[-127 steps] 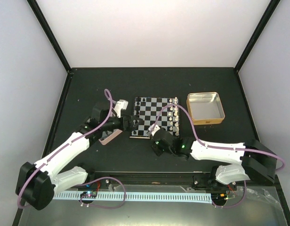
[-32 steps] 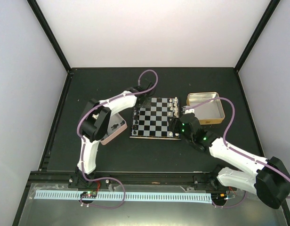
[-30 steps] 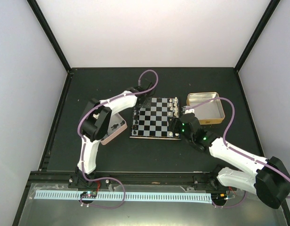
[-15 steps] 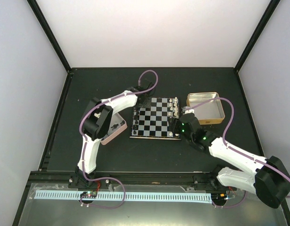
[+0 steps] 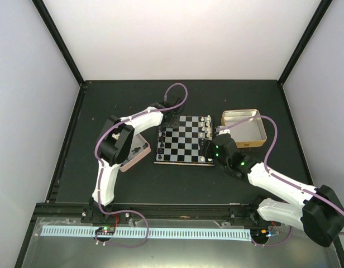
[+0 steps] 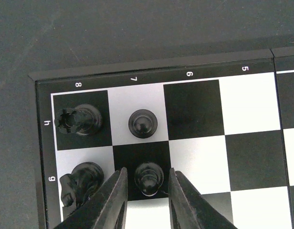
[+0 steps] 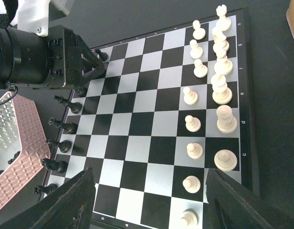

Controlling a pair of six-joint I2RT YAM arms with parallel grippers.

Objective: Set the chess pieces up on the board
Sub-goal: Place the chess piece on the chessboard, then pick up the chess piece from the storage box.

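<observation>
The board (image 5: pixel 183 139) lies mid-table, with black chess pieces (image 7: pixel 65 126) along its left edge. In the left wrist view my left gripper (image 6: pixel 147 183) straddles a black pawn (image 6: pixel 148 177) standing on a dark square. A thin gap shows on each side of the pawn, so the gripper is slightly open and not gripping. Another pawn (image 6: pixel 142 123), a rook (image 6: pixel 80 120) and a knight (image 6: pixel 80 180) stand nearby. My right gripper (image 7: pixel 149 191) hovers wide open over the board's near right part, holding nothing.
White pieces (image 7: pixel 218 90) fill the board's right two rows. A pink-rimmed tin (image 5: pixel 135 152) sits left of the board under the left arm. A gold-rimmed tin (image 5: pixel 243 128) sits at its right, beside the right arm.
The left jaws have parted a little from the black pawn, which now stands on its square. Both arms have stayed nearly still over the last second.
</observation>
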